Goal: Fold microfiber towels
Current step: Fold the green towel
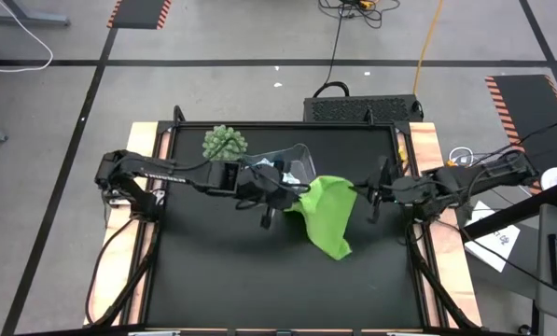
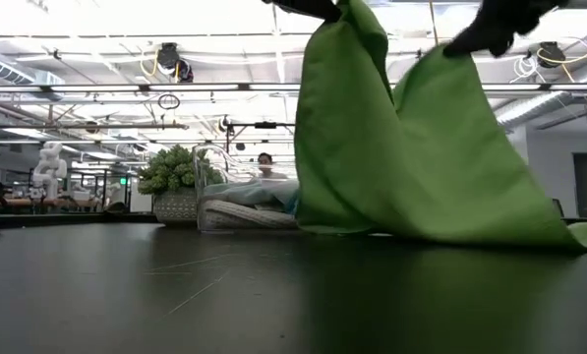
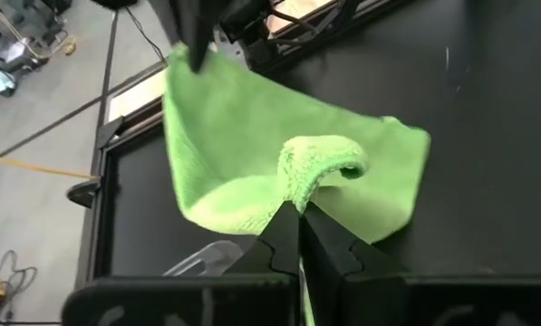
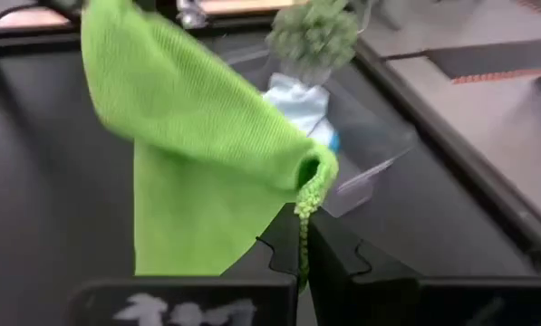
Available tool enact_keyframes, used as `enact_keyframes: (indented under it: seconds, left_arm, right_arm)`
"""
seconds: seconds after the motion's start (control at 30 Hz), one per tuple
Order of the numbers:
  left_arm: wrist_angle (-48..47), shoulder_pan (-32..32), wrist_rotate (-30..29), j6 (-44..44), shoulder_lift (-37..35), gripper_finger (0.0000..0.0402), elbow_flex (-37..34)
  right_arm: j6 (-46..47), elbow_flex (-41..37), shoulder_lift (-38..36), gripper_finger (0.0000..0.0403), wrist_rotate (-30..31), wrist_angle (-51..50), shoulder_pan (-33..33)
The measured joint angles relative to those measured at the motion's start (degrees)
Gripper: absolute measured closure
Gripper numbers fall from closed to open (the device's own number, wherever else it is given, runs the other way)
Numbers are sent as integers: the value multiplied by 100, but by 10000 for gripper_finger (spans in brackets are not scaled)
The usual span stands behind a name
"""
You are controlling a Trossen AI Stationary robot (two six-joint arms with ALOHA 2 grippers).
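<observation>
A lime green microfiber towel [image 1: 327,217] hangs between my two grippers over the middle of the table. Its lower edge [image 2: 558,236] rests on the black table top. My left gripper [image 1: 299,192] is shut on the towel's left upper corner. Facing it, my right gripper [image 1: 358,191] is shut on the right upper corner. A light blue towel [image 4: 297,98] lies inside the clear bin [image 1: 292,163], which is behind the green towel. My left gripper pinches a bunched corner of the green towel [image 3: 317,172] between its two fingers, slanting down from the table's left. The cloth curls over just past the fingertips and sags toward the other gripper. My right gripper pinches the opposite upper corner [image 4: 312,186] between its two fingers, slanting down from the table's right. A folded edge shows at the fingertips. From it the towel hangs down and spreads toward the left gripper.
A round green spiky ball plant [image 1: 224,142] stands at the table's far left, next to the clear bin [image 2: 239,211], which stands upright. The black table top [image 1: 222,271] is bare in front of the towel. Raised rails edge the table [image 1: 423,271].
</observation>
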Motion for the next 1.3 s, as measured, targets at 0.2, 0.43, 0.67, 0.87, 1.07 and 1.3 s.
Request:
enact_keyframes:
  seconds: [0.2, 0.43, 0.67, 0.87, 1.07, 1.3]
  left_arm:
    - [63, 171, 5, 147, -142, 398, 6]
    - [-350, 216, 153, 101, -459, 398, 2]
    - [-547, -313, 950, -254, -441, 396, 2]
    - [-274, -1161, 1417, -653, -312, 395, -407]
    - [1201, -1963, 1488, -1200, -313, 394, -1580]
    - [3035, -2401, 1453, -1527, -317, 373, -2751]
  right_arm:
    - [-234, 852, 103, 403, 520, -793, 0]
    - [-353, 1050, 348, 403, 521, -849, 202]
    - [365, 946, 1142, 403, 488, -705, 1337]
    - [876, 912, 2136, 403, 512, 57, 2444]
    - [1323, 912, 3189, 403, 512, 851, 3191]
    - [2069, 910, 4186, 402, 514, 1354, 3583]
